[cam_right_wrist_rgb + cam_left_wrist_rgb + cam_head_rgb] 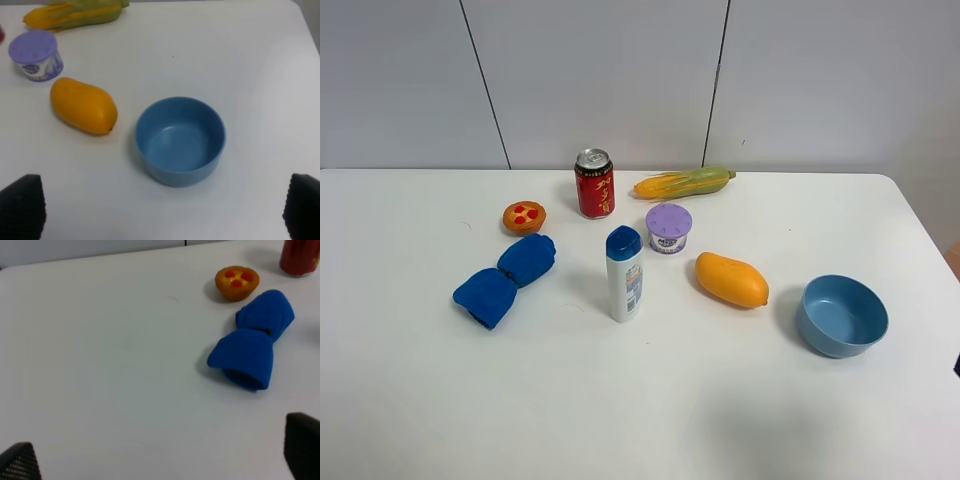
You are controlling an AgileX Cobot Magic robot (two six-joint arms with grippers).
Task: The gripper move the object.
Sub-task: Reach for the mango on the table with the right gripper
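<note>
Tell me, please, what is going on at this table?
Nothing is being handled yet. The mango lies untouched on the table, beside the blue bowl. The right claw hangs open over the table with those two ahead of it. The left claw hangs open near the blue cloth. Neither holds anything.

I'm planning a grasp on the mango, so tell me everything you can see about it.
The mango is a smooth, orange-yellow oval with a slightly glossy, plastic-looking skin, whole and unmarked. It lies on its side on the white table, slanted in the high view, between the purple-lidded cup and the blue bowl, with a gap to each. Only the table touches it.
</note>
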